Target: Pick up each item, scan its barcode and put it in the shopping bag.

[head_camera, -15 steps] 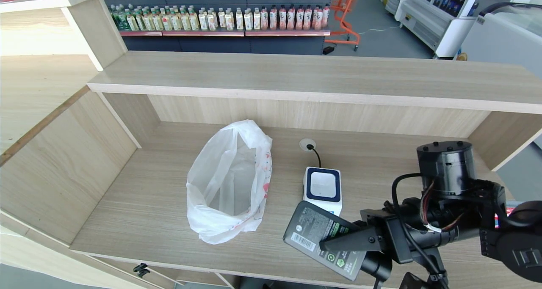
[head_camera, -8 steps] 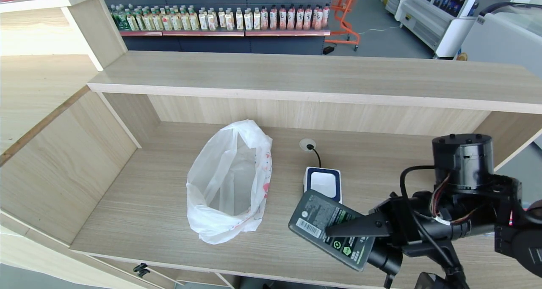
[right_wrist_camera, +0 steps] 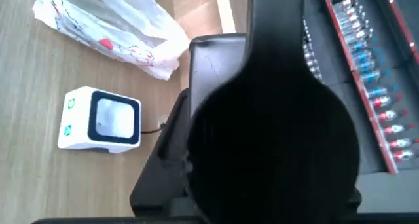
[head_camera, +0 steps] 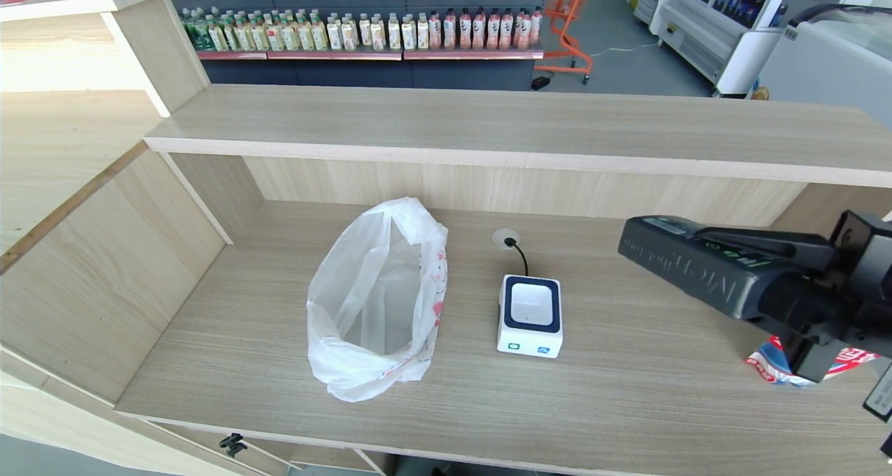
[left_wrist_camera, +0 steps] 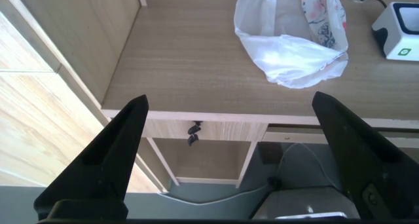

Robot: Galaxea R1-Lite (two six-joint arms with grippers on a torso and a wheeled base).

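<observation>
Right gripper point(head_camera: 725, 253) pinches the dark box point(head_camera: 662, 256) (seemingly edge-on), long axis level, pointing left; left gripper point(left_wrist_camera: 230, 101) spread.

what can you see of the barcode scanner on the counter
The barcode scanner is a white box, plastic by its look, with a dark blue frame around a pale top window and green marks on its near face. It stands on the wooden counter, right of the shopping bag and apart from it. A black cable runs from its back to a round grommet.
</observation>
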